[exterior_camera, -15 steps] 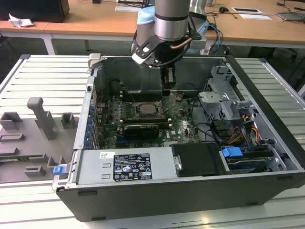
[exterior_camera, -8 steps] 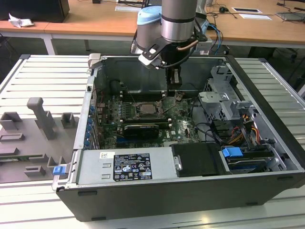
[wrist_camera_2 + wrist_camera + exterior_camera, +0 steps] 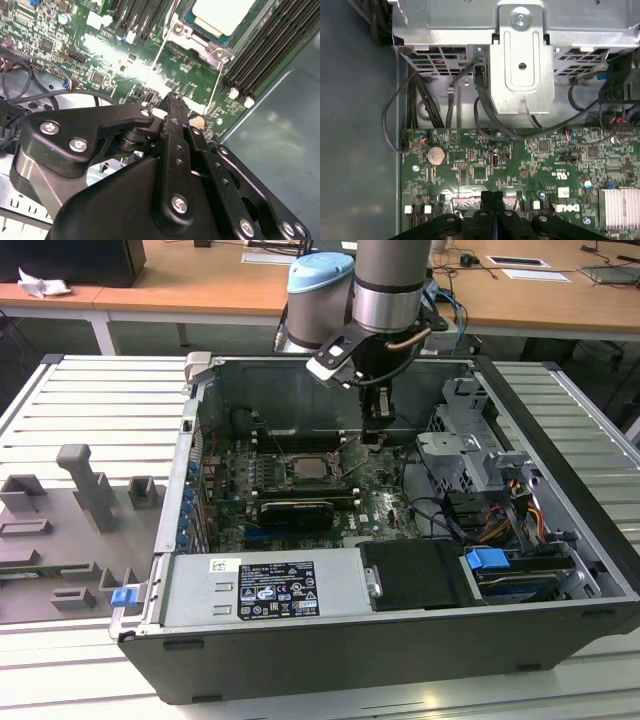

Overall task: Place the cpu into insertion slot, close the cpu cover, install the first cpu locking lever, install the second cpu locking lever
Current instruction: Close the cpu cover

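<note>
The cpu shows its pale silver top lying in the insertion slot on the green board. The silvery cpu cover is not down over it. Two thin wire levers run out from the socket's corners towards my gripper. My gripper hangs just above the board, on the exterior view's right of the socket. In both wrist views its black fingers are pressed together with nothing between them. The gripper tip sits between the two lever ends; I cannot tell whether it touches either.
Black memory slots flank the socket. A long black card lies in front of it. A metal drive cage, black cables, a coin battery and a heat sink crowd the board. The case wall stands behind.
</note>
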You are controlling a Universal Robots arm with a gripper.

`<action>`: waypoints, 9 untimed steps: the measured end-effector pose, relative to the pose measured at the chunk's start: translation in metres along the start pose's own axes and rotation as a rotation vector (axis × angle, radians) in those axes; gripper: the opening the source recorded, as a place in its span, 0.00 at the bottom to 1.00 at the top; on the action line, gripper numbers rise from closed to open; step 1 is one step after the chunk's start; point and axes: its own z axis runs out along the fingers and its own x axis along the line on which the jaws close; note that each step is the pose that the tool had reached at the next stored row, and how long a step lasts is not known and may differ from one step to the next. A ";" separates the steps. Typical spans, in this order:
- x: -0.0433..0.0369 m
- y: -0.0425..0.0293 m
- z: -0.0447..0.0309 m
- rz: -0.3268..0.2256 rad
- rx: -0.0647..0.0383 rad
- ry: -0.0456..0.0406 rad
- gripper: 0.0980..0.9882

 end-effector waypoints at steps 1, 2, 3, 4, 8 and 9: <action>0.0003 0.0021 0.0006 -0.003 0.000 0.0002 0.01; 0.0005 0.0037 0.0010 -0.008 0.001 0.0003 0.01; 0.0010 0.0071 0.0021 -0.023 0.001 0.0014 0.01; 0.0021 0.0082 0.0030 -0.029 0.002 0.0017 0.01; 0.0051 0.0127 0.0056 -0.035 0.007 0.0020 0.01; 0.0060 0.0152 0.0076 -0.037 0.011 0.0021 0.01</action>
